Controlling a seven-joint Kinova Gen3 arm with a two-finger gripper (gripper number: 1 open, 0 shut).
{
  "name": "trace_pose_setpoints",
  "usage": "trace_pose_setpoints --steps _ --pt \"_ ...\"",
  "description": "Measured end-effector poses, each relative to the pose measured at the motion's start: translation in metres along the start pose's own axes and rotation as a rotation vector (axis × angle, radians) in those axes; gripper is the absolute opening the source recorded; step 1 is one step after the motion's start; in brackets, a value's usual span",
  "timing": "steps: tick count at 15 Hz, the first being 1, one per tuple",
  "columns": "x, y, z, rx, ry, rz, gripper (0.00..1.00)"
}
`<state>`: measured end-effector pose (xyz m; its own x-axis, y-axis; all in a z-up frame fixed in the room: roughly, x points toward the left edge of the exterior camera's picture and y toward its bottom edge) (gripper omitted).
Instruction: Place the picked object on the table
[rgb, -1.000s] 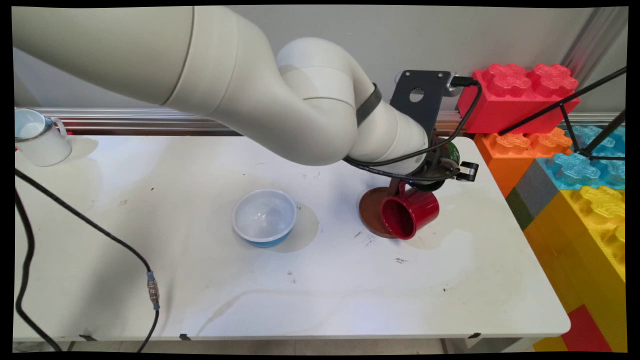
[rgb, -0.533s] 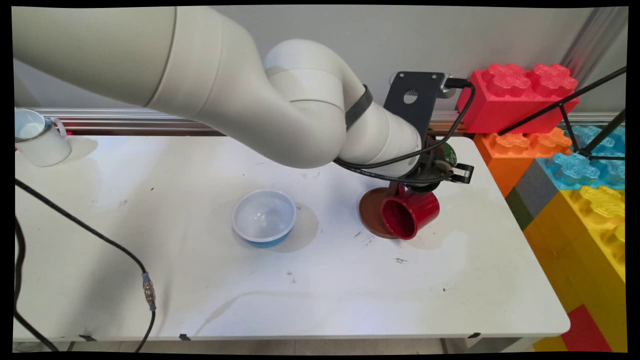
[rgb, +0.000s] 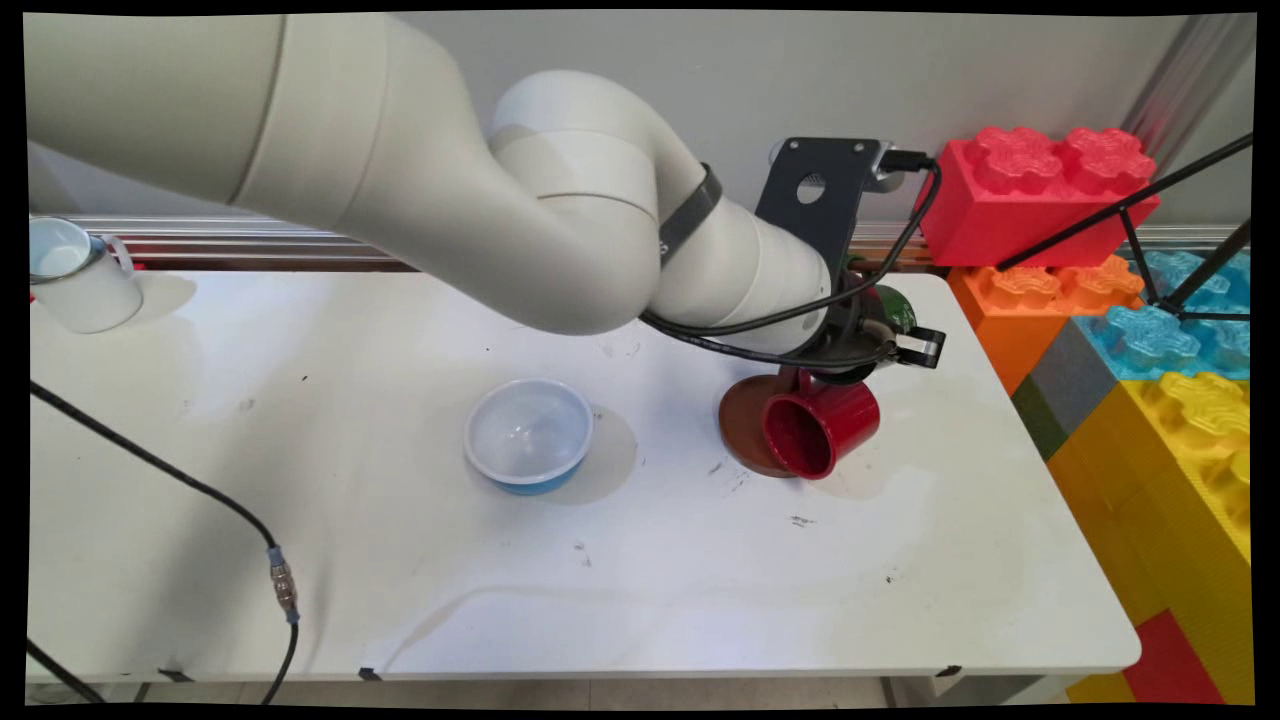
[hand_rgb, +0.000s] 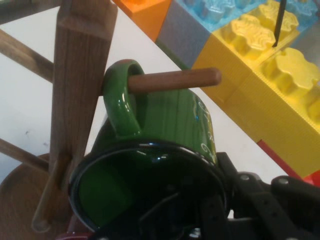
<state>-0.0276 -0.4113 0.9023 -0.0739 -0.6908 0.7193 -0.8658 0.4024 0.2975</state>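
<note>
A green mug (hand_rgb: 175, 125) fills the hand view, its handle threaded over a peg (hand_rgb: 175, 80) of a wooden mug tree (hand_rgb: 80, 75). My gripper (hand_rgb: 200, 210) is shut on the mug's rim, with one finger inside the cup and the black linkage outside it. In the main view the green mug (rgb: 893, 305) shows only partly behind the wrist, at the table's far right, and the gripper itself is mostly hidden there. Just below it a red mug (rgb: 825, 425) hangs tilted on the same tree, over the brown round base (rgb: 740, 420).
A white bowl with a blue outside (rgb: 528, 435) sits mid-table. At the far left corner stands a white enamel mug (rgb: 80, 275). Large toy blocks (rgb: 1040, 190) are stacked past the right edge, with a black stand (rgb: 1140, 220) in front. A black cable (rgb: 280, 585) hangs at the front left.
The wrist and the green mug have shifted slightly left. The red mug, the tree base and the bowl stay put.
</note>
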Motion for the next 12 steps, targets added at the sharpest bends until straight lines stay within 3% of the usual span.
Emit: trace_pose_setpoints --steps 12 --pt "0.003 0.010 -0.023 -0.075 0.020 0.023 0.00"
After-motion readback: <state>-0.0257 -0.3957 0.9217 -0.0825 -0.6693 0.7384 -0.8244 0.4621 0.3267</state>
